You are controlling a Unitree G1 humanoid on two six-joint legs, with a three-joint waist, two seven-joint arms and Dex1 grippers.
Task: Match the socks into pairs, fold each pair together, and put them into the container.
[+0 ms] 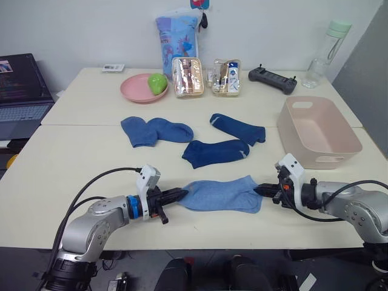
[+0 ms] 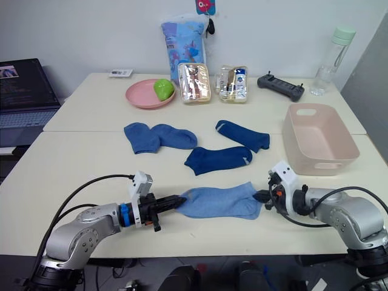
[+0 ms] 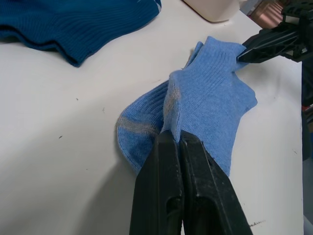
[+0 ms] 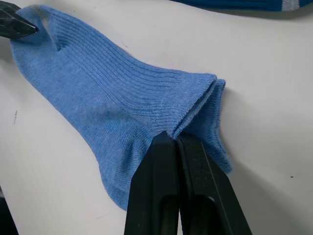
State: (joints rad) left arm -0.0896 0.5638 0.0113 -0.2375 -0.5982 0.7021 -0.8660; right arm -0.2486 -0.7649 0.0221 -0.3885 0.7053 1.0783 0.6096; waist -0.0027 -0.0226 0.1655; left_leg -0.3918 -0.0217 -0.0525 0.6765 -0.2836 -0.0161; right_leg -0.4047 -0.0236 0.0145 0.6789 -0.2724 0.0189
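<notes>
A: From the left, we record the left gripper [image 1: 182,194] pinched tight on the toe end of the light blue socks [image 1: 221,194], which lie flat on the desk [image 1: 73,163] near its front edge. The left wrist view shows two layers stacked there.

B: We confirm. Behind them, toward the left, the medium blue socks [image 1: 156,130] rest together. Right of those, the dark navy sock [image 1: 216,152] lies flat, and a second navy sock [image 1: 238,128] sits just behind it, their ends near each other.

A: At the right end of the light blue socks, we note the right gripper [image 1: 259,190], fingers clamped on the ribbed cuff edges.

B: Agreed. Furthest right, the pink-beige container [image 1: 317,130] stands on the desk, just a small gap from the rear navy sock.

A: Along the back we log a pink plate [image 1: 140,89] carrying a green fruit [image 1: 157,82], a patterned bag [image 1: 176,43], two clear pouches [image 1: 206,77], a black controller [image 1: 272,79] and a bottle [image 1: 327,53].
</notes>
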